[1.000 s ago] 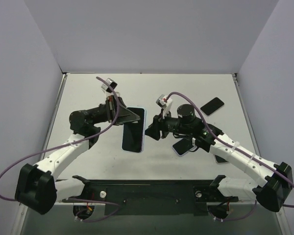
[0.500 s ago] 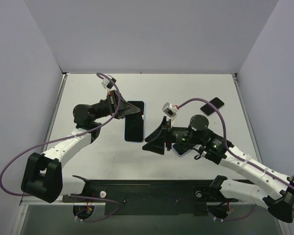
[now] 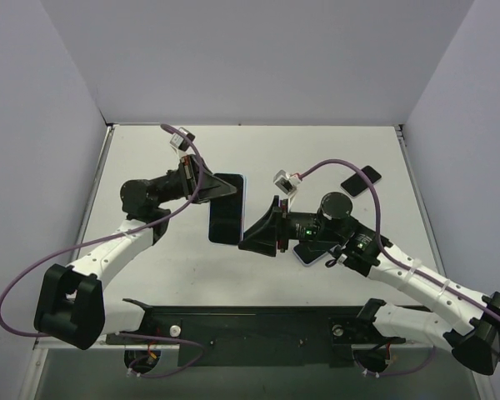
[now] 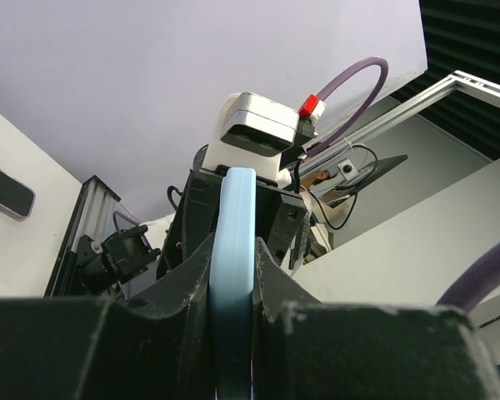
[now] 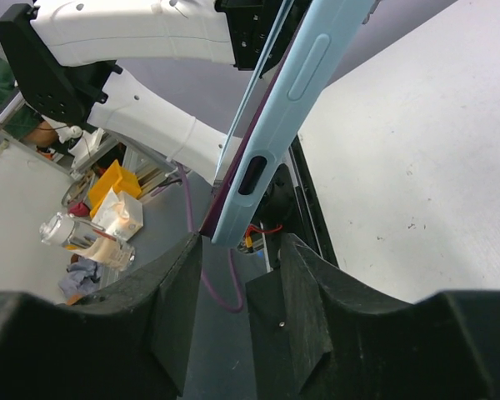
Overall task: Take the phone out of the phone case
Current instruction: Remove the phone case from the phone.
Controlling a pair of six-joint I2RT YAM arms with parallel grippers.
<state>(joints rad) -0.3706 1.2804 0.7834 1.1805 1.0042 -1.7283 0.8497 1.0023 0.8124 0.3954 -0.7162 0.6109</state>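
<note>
Phone [image 3: 225,218] in its pale blue case [image 4: 233,225] hangs above the table [image 3: 150,158], clamped edge-on by the left gripper [image 3: 208,190]. Right gripper [image 5: 233,271] has its fingers spread around the case's lower corner; whether they touch it is unclear.

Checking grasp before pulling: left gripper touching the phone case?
Touching. Left wrist view: the left gripper fingers clamp the light blue phone case on both sides, no gap.
</note>
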